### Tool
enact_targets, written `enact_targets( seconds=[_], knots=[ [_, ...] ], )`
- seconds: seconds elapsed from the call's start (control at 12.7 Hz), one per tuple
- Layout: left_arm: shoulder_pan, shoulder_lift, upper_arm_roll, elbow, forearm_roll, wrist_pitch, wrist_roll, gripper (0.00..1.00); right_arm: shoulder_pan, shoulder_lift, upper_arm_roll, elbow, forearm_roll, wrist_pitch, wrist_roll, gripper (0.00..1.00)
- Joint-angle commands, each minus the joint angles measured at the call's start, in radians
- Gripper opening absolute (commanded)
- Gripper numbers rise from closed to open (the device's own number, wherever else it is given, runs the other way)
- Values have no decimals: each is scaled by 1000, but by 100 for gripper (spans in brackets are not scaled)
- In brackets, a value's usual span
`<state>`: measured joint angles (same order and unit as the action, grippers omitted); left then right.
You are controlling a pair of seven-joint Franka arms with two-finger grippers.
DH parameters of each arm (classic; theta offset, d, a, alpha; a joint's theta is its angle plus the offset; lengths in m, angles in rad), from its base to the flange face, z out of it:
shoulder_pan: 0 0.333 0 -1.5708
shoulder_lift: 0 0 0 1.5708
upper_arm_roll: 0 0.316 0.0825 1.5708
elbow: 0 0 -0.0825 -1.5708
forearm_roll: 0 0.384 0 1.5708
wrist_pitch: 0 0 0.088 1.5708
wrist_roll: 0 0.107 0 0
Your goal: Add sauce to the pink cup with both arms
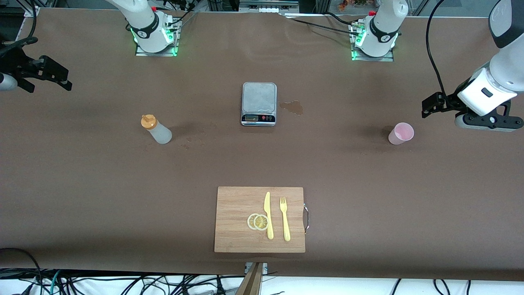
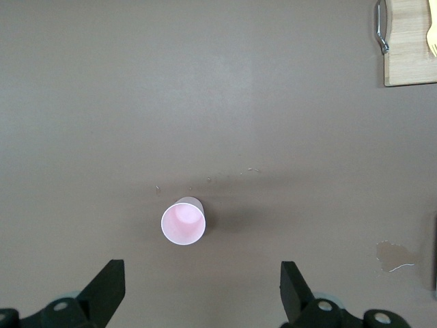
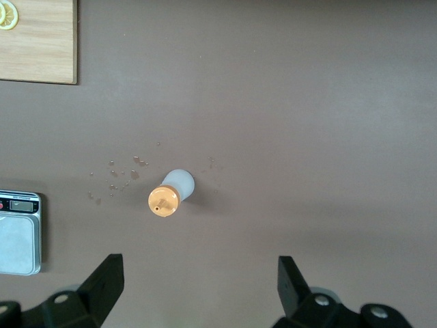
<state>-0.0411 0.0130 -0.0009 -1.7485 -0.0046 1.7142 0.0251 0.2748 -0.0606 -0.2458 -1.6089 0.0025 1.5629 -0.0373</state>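
**Both grippers up and empty, bottle and cup untouched**

Squeeze bottle (image 1: 156, 130) stands upright on the brown table (image 1: 368, 196), toward the right arm's end, orange nozzle cap (image 1: 148, 121) on top. Nothing touches it. In the right wrist view the bottle (image 3: 171, 193) sits between the two spread fingers (image 3: 102, 283), well clear of both.

Pink cup (image 1: 401, 133) stands upright, mouth up, toward the left arm's end of the table. Looks empty inside. In the left wrist view the cup (image 2: 183, 221) is between the two spread fingers, well clear of both.

Right gripper (image 1: 61, 82) hangs in the air over the table edge at the right arm's end, jaws wide apart, holding nothing. Left gripper (image 1: 429, 107) hangs over the table at the left arm's end, just beside the cup's spot, jaws also spread, nothing held.

Scale (image 1: 259, 103) sits mid-table, between bottle and cup, with a wet stain (image 1: 292, 107) just beside it. Cutting board (image 1: 237, 221) lies nearer the front camera than the scale; on it a yellow knife (image 1: 268, 215), a yellow fork (image 1: 284, 218) and two lemon slices (image 1: 258, 221), slices touching the knife.
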Motion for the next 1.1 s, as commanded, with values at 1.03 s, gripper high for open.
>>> enact_targets(
  seconds=[1.03],
  knots=[
    [1,16,9,29,-11,-27,16,100,0,18,10,15,13,-3,17,100]
  ],
)
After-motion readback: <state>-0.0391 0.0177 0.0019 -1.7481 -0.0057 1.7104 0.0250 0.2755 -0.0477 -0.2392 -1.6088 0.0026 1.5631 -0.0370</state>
